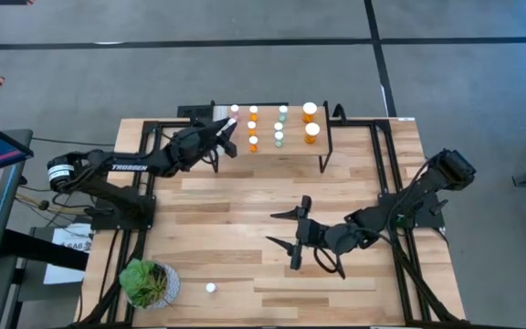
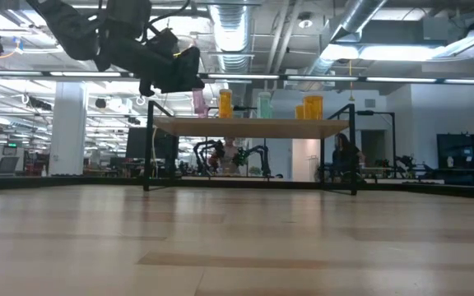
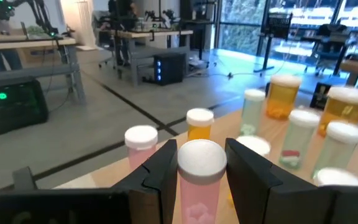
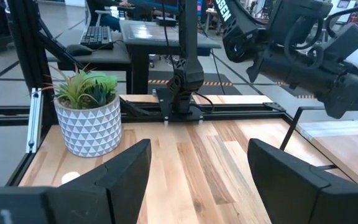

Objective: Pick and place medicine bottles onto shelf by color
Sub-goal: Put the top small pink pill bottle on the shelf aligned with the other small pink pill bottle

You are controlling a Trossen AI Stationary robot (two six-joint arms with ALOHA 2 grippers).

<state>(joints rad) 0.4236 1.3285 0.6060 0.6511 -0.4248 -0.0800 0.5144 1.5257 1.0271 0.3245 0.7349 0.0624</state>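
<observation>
Left gripper (image 3: 201, 171) around pink bottle (image 3: 199, 180)

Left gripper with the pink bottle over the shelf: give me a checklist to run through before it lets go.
1. Left gripper shut on the pink bottle, a finger either side: ok.
2. Bottle upright in the grip: ok.
3. Bottle over the shelf, at its left end beside another pink-bodied, white-capped bottle: ok.
4. Bottle bottom resting on the shelf top: cannot tell.
5. Orange bottle just beyond stands apart from the fingers: ok.
6. Right gripper open, up over mid-table, away from the shelf: ok.
</observation>
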